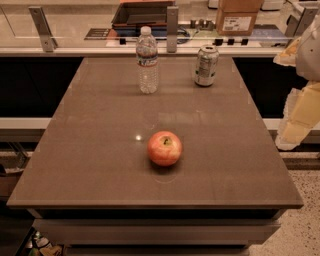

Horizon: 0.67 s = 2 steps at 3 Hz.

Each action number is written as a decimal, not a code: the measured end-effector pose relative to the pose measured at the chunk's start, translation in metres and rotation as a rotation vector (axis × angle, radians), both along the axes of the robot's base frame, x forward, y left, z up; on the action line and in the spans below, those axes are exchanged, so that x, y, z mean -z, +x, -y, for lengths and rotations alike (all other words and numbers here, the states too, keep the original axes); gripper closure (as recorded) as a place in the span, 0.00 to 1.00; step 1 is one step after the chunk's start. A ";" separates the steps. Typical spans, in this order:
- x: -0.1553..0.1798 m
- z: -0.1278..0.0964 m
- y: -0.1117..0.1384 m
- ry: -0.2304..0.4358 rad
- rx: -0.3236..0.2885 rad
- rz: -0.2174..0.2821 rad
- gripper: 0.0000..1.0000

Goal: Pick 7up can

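Note:
The 7up can (206,65) stands upright at the far right of the brown table (100,150), silvery-white with greenish markings and a pull-tab top. My gripper (299,117) hangs at the right edge of the view, beyond the table's right side, pale white and yellow. It is well apart from the can, to the can's right and nearer the camera. Nothing shows in it.
A taller clear plastic water bottle (148,61) stands left of the can. A red-yellow apple (164,148) lies near the table's middle front. Behind the table runs a counter with metal brackets (172,29), a dark tray (142,14) and a cardboard box (238,16).

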<state>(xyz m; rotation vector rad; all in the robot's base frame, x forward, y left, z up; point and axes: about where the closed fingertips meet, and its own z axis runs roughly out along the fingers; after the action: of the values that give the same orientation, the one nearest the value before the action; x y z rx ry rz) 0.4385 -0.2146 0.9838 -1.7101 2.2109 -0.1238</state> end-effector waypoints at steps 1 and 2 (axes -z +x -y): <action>-0.001 0.000 0.001 0.006 0.003 0.009 0.00; -0.005 0.010 0.018 0.094 0.047 0.058 0.00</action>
<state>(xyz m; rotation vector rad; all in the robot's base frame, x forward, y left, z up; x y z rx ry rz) 0.4564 -0.2251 0.9891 -1.5854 2.1805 -0.0783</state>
